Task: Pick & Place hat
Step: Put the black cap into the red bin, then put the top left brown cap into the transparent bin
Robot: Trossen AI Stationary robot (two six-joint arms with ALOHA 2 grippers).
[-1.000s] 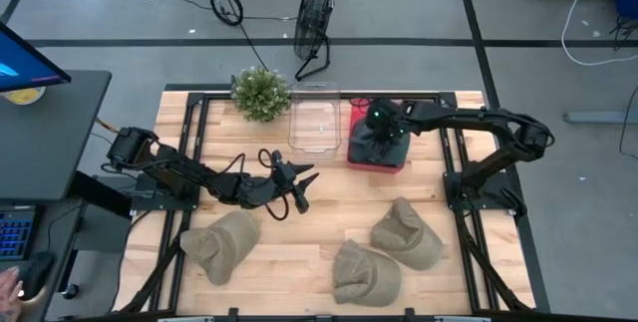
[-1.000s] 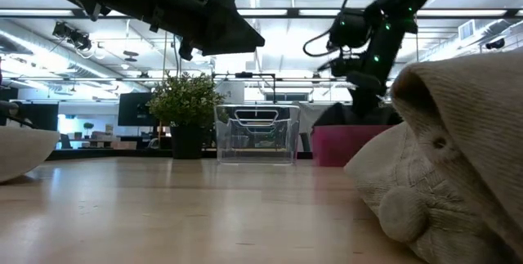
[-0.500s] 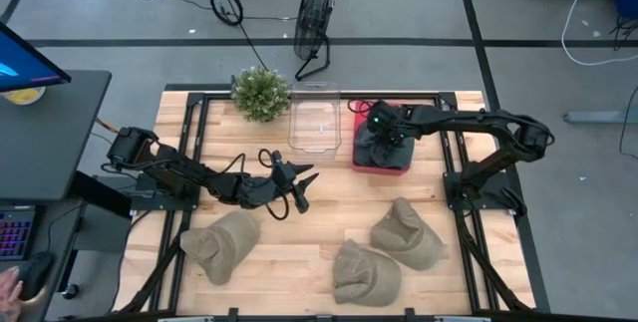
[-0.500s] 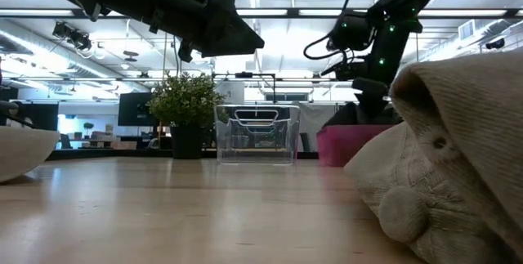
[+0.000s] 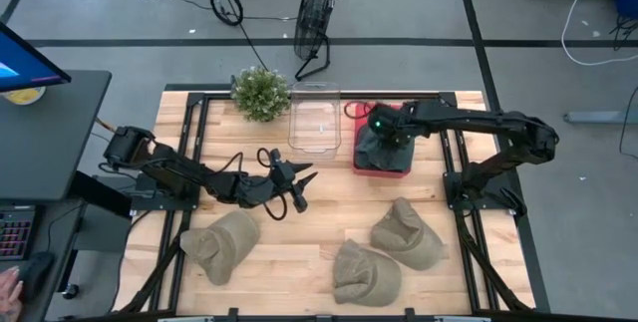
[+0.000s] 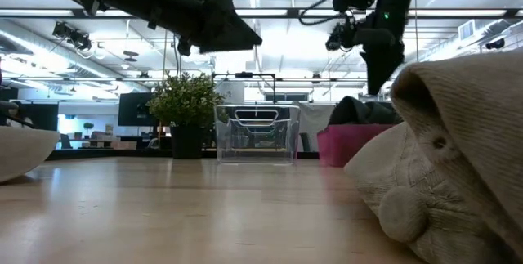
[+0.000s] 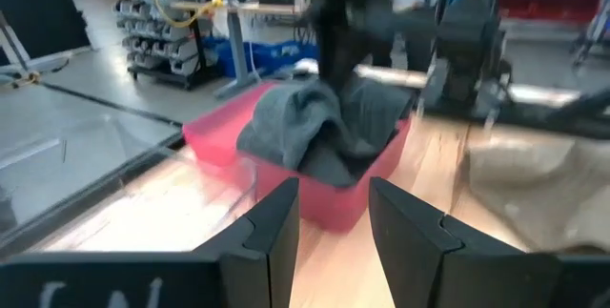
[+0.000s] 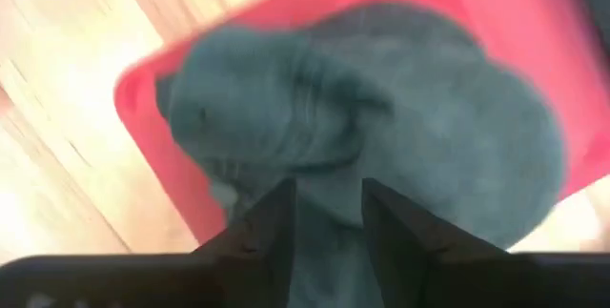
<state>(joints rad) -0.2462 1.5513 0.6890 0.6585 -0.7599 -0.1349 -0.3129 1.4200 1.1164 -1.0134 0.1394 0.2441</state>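
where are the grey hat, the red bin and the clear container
grey hat (image 7: 319, 127), left wrist view, on the folded cloth heaped in the bin
red bin (image 7: 329, 203), left wrist view, on its near outer wall
clear container (image 5: 313, 121), high view, on its transparent floor

At the table's (image 5: 329, 192) back edge stand, left to right, a plant (image 5: 261, 93), a tub (image 5: 314, 118) and a bin (image 5: 382, 149) with a hat (image 5: 382, 145) inside. 3 caps lie along the front: left (image 5: 221, 243), middle (image 5: 365, 271), right (image 5: 406, 232).
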